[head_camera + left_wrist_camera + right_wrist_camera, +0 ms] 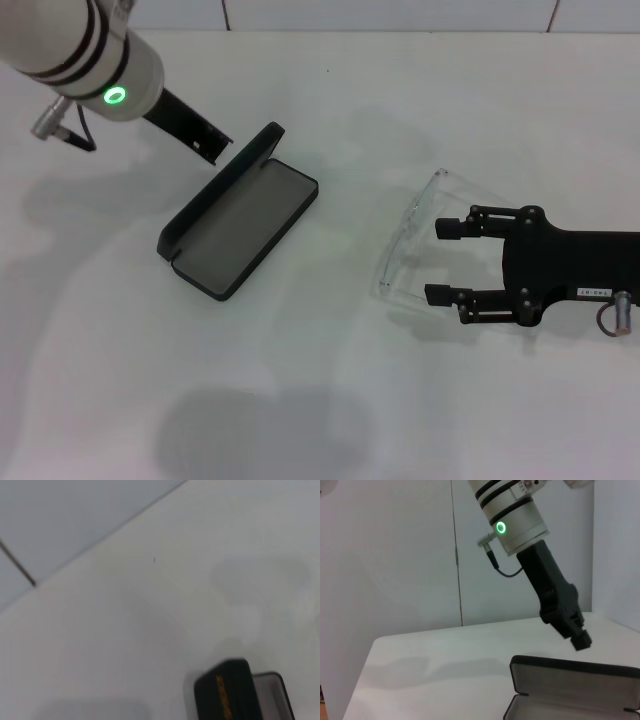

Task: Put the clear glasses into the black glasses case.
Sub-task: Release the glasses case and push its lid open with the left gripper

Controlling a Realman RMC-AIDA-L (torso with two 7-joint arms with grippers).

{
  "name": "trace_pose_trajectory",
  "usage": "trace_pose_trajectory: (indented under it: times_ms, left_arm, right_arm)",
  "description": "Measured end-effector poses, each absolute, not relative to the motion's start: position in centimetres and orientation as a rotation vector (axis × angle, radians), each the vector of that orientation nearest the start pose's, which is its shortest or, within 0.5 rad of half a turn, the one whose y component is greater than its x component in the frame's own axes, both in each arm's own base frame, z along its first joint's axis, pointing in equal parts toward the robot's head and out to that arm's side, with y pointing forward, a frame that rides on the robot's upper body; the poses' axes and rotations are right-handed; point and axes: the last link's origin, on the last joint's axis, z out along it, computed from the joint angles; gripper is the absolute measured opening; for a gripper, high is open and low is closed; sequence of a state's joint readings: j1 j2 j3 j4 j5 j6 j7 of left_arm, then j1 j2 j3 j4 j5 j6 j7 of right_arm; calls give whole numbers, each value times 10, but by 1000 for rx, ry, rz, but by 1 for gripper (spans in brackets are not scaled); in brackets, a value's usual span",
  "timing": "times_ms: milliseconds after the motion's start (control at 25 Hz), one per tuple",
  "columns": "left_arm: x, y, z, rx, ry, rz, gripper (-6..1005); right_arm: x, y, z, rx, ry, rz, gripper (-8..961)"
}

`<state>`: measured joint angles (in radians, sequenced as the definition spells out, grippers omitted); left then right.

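A: Start big. White worktop (330, 420), and the black glasses case (240, 225) lies open at about ten o'clock from the middle, lid up, grey lining showing. Its long axis runs from seven o'clock to one o'clock.

B: And the left claw (205, 140)?

A: Hanging just above the raised lid's far end. I cannot tell whether it is open or closed from here. It carries nothing I can see.

B: The clear glasses (412, 240)?

A: Flat on the worktop at about three o'clock, well apart from the case. The lens runs roughly from seven to one o'clock, nearly parallel to the case, with the arms trailing toward the right claw (445, 261).

B: So that arm is the nearer one.

A: By far. It hovers above the worktop, fingers spread wide, holding nothing, and the glasses lie at its nine o'clock, their arms between or just under the fingertips. I'd guess the next job is closing on them.
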<state>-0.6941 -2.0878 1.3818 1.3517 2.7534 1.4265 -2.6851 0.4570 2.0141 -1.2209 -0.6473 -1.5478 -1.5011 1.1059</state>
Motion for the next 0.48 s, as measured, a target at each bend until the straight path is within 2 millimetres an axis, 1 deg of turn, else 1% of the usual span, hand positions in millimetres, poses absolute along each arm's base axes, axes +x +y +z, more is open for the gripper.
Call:
trace_pose_trajectory:
  times_ms: [120,320,480]
  left_arm:
    - [-149,396,14,-2405,-754,423,98]
    - [-143,395,18,-2405,-717,393,74]
    - [-142,393,16,-2425,-707,381,55]
  right_arm:
    - [236,313,-24,-2850,147,781,734]
    - [237,312,-24,-2846,155,783,734]
    - [238,311,-24,-2844,159,784,734]
